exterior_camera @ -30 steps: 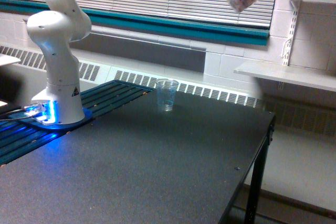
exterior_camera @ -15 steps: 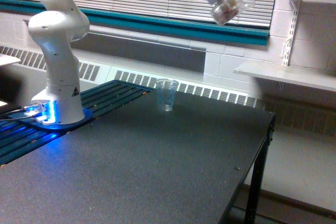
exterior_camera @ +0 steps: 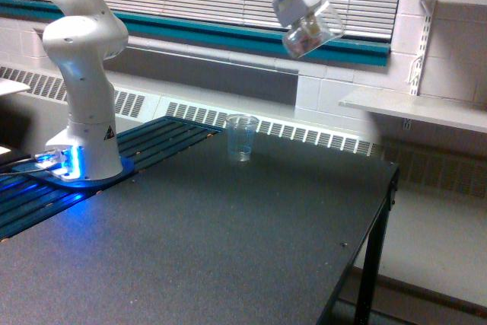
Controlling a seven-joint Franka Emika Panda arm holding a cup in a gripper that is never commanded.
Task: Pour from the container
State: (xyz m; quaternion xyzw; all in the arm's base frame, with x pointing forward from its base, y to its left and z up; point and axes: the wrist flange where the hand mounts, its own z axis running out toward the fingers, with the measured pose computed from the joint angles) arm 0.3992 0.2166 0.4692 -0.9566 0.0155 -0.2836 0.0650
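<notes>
High in the upper middle of the frame, the gripper has its jaws clamped on the small clear cup, tipped with something brown inside, and next I think it must come over the taller cup on the tabletop.

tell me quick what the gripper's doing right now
Gripper: shut on the small clear cup, held tilted high above the table.

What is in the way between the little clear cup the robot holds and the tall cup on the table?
Nothing visible. The small squat clear cup hangs in the gripper, above and to the exterior view's right of the taller bluish plastic cup; only open air lies between them.
</notes>
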